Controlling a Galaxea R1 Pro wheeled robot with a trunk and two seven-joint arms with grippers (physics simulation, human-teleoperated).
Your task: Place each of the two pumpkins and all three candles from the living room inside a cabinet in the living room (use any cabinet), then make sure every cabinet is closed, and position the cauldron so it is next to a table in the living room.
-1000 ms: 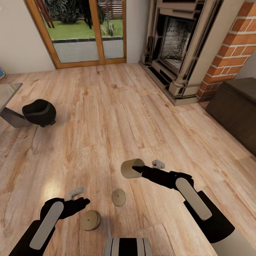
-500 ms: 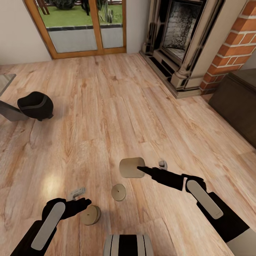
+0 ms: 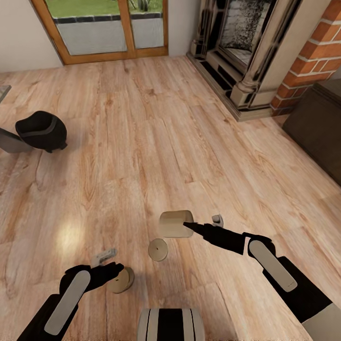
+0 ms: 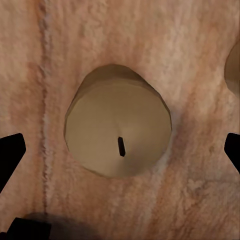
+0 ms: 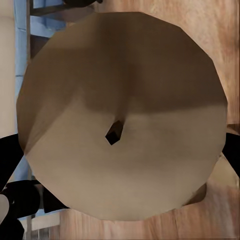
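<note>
Wood plank flooring (image 3: 142, 142) covers the room. The right gripper (image 3: 190, 226) grasps one candle (image 3: 175, 223), lifted off the floor and tipped on its side, with the candle's curved wall facing the head camera. In the right wrist view this candle's flat wick end (image 5: 120, 120) faces the lens, with dark fingers at both edges of it.

A second candle (image 3: 157, 249) stands upright on the floor at about 7 o'clock from the held one, near it but apart. A third candle (image 3: 121, 280) stands upright at about 7 o'clock from the second, just beside the left gripper (image 3: 113, 272). In the left wrist view that candle (image 4: 118, 127) sits on the floor below the camera, between two dark fingertips (image 4: 10, 155) that are spread wide and clear of it; the left fingers are released, holding nothing.

The black cauldron (image 3: 41, 131) rests on the floor at 10 o'clock in the head view, close against the corner of the table (image 3: 9, 141), of which a small part shows at the frame edge. The dark-brown cabinet (image 3: 317, 128) stands at 2 o'clock, beside the brick column (image 3: 312, 52) and the fireplace (image 3: 241, 42). A glazed door (image 3: 109, 28) with a wooden frame lies at 11 o'clock.
</note>
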